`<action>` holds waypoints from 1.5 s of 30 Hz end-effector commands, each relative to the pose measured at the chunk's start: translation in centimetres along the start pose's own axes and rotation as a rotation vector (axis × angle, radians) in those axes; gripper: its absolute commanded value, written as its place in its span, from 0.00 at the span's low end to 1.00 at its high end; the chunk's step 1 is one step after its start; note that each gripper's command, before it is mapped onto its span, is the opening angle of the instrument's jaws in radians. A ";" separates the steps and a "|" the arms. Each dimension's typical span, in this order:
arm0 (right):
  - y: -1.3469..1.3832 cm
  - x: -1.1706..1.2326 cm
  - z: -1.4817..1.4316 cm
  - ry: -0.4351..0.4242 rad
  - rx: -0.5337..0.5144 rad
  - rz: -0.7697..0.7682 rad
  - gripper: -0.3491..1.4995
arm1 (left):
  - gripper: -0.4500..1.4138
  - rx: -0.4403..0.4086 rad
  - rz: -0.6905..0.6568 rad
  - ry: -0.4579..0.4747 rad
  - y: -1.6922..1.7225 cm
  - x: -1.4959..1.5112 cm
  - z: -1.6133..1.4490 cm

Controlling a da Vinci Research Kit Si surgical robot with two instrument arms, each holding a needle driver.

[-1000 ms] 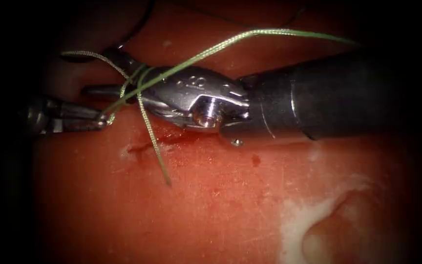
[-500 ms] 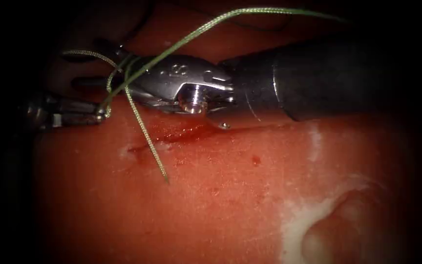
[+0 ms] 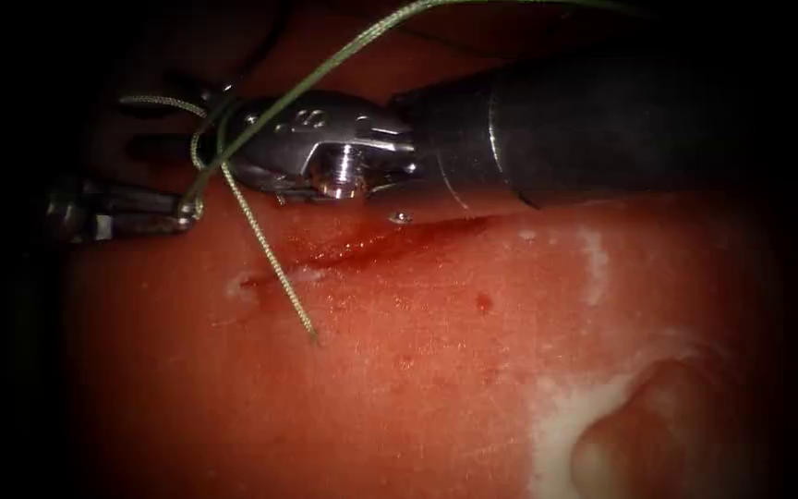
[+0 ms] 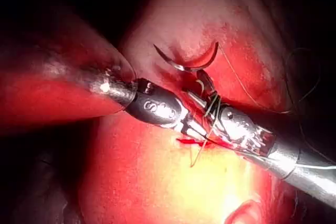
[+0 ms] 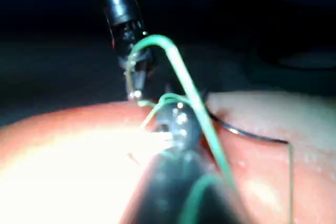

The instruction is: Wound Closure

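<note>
The left tool (image 3: pixel 191 214) was clamped on the thread (image 3: pixel 265 254) left of the cut (image 3: pixel 371 245); loops wrapped the right tool (image 3: pixel 233 157), its grip undeterminable. The needle (image 4: pixel 186 64) lay free beyond the cut. Even tension was advisable.

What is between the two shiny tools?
Green thread runs between them: in the endoscope view it goes from the left tool, whose jaws pinch it, and loops around the right tool. The left wrist view shows the same wraps.

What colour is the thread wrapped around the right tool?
Green, with a braided look; the thread shows best in the endoscope view, looped around the right tool.
</note>
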 end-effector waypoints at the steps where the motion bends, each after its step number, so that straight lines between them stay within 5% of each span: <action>1: -0.01 0.00 0.08 -0.008 0.002 0.000 0.00 | 0.05 -0.002 -0.001 0.001 0.02 -0.07 0.05; 18: -0.07 0.15 -0.42 0.006 0.039 -0.097 0.00 | 0.05 0.009 -0.030 -0.013 -0.14 -0.03 0.03; 26: -0.22 -0.19 -1.13 -0.017 -0.074 -0.103 0.00 | 0.05 0.063 -0.083 -0.110 -0.86 -0.05 -0.03; 45: -0.53 -0.27 -1.29 -0.027 -0.051 -0.104 0.00 | 0.05 0.115 -0.038 -0.235 -2.20 0.17 0.74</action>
